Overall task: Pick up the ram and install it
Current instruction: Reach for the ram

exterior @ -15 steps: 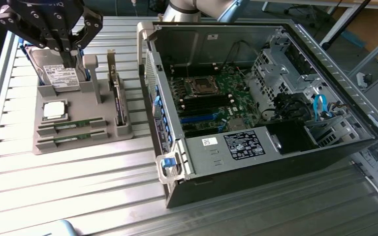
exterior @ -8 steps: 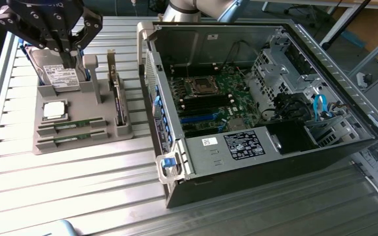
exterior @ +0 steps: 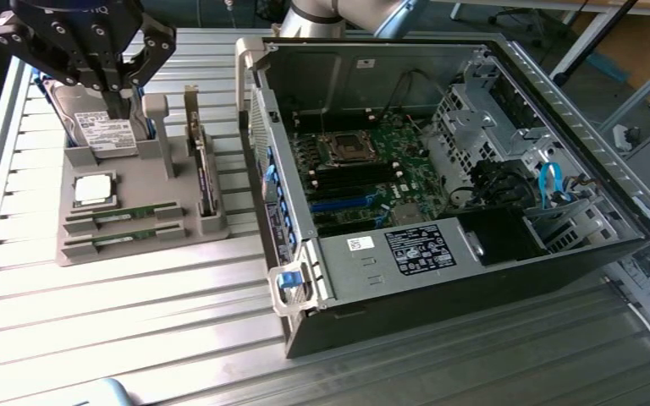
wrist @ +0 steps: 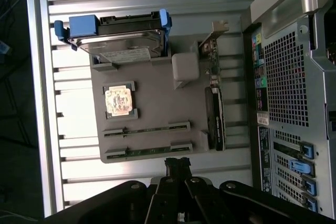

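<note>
Two ram sticks, narrow green boards, lie edge-up in slots of the grey parts holder (exterior: 133,254): one ram (exterior: 122,213) and a second one (exterior: 122,238) in front of it. The wrist view shows the same two, the ram (wrist: 148,129) and its neighbour (wrist: 149,150) near the holder's edge. My gripper (exterior: 114,106) hangs shut and empty high above the holder's ram side. From the wrist camera my gripper (wrist: 178,162) has its black fingers pressed together, just off the holder's edge beside the rams.
The holder also carries a square silver processor (exterior: 91,189), a bracketed card (exterior: 203,169) standing on edge, and the blue-framed hard drive (wrist: 123,38). An open computer case (exterior: 528,93) lies to the exterior view's right, motherboard (exterior: 382,169) exposed. All rests on a ribbed metal table (exterior: 133,338).
</note>
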Controlling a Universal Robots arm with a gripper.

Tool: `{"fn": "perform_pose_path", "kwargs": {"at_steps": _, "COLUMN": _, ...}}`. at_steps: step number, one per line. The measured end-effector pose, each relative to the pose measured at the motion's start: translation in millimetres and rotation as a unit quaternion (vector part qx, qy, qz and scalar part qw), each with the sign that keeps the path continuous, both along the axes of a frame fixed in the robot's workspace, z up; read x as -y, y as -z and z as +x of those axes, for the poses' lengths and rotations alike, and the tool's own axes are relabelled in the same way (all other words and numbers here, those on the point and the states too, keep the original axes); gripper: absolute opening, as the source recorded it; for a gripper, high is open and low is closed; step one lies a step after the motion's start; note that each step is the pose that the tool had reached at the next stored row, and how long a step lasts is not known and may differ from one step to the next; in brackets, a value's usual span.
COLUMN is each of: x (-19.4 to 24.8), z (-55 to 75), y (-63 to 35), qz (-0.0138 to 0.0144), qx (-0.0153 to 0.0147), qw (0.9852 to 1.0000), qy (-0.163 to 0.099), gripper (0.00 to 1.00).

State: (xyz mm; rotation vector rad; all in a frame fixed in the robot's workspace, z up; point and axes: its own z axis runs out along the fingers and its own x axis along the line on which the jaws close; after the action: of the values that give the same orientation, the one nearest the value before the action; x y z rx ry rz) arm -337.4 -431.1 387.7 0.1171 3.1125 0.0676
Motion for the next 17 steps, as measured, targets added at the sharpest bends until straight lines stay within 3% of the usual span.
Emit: {"fn": "perform_pose_path", "kwargs": {"at_steps": 17, "x": 3.9, "z": -1.2, "y": 0.1, "qz": 0.0000, "qx": 0.0000, "qw": 1.0000, "qy": 0.000, "gripper": 0.11}}
